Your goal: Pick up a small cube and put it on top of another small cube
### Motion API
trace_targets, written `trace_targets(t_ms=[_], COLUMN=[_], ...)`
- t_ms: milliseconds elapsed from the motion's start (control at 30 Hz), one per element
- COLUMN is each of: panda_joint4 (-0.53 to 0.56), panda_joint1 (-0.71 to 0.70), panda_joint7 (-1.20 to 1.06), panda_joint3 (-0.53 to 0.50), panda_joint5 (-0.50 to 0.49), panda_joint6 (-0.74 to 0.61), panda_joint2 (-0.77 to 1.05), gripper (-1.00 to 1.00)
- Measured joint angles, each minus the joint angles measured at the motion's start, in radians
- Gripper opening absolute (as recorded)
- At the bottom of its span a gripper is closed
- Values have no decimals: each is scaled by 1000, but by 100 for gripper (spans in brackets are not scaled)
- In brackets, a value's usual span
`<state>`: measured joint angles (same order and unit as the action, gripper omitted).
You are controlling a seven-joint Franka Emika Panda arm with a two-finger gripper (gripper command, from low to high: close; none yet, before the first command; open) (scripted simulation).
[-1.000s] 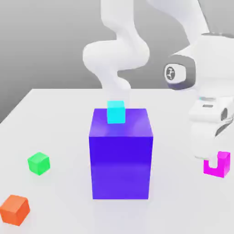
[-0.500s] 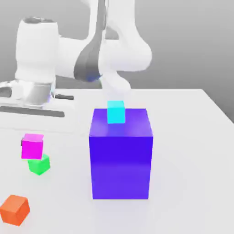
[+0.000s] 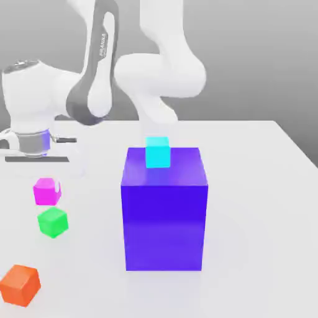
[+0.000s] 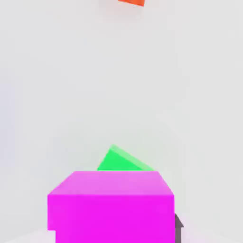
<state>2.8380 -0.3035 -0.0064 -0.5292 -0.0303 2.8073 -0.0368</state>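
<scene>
Exterior view showed a white table (image 3: pixel 261 205) under a plain grey backdrop. Nearest, at the exterior view's left corner, sat an orange cube (image 3: pixel 19 285). Behind it lay the green cube (image 3: pixel 52 222) on the table, and just above that hung the pink cube (image 3: pixel 46 191), apart from the green one with a slim gap between them. At the middle stood a tall blue-purple block (image 3: pixel 164 211), resting on the table well apart from the small cubes. A cyan cube (image 3: pixel 158 152) sat near the middle of the block's top. Farther back, the white arm (image 3: pixel 158 68) curved down from above and reached over to the exterior view's left, where its hand hung over the pink cube.

Hand view looked down past the pink cube (image 4: pixel 110 206), which was clamped in the gripper (image 4: pixel 111 223); a dark finger (image 4: pixel 178 228) pressed against one side of it, so the jaws were clenched on the cube. Beyond it a corner of the green cube (image 4: pixel 121 161) peeked out on the table, turned at an angle to the pink one. Farthest off, an edge of the orange cube (image 4: pixel 131 2) showed on the white surface (image 4: pixel 71 85).
</scene>
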Motion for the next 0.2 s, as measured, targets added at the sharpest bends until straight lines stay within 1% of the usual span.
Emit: trace_targets(t_ms=[100,133,200], panda_joint4=[-3,-4,-4], panda_joint1=[-3,-18,-17], panda_joint7=[-103,-138,-138], panda_joint3=[39,64,64], panda_joint5=[146,195,195], panda_joint6=[72,94,94], panda_joint2=[88,116,116], gripper=[-100,100,100])
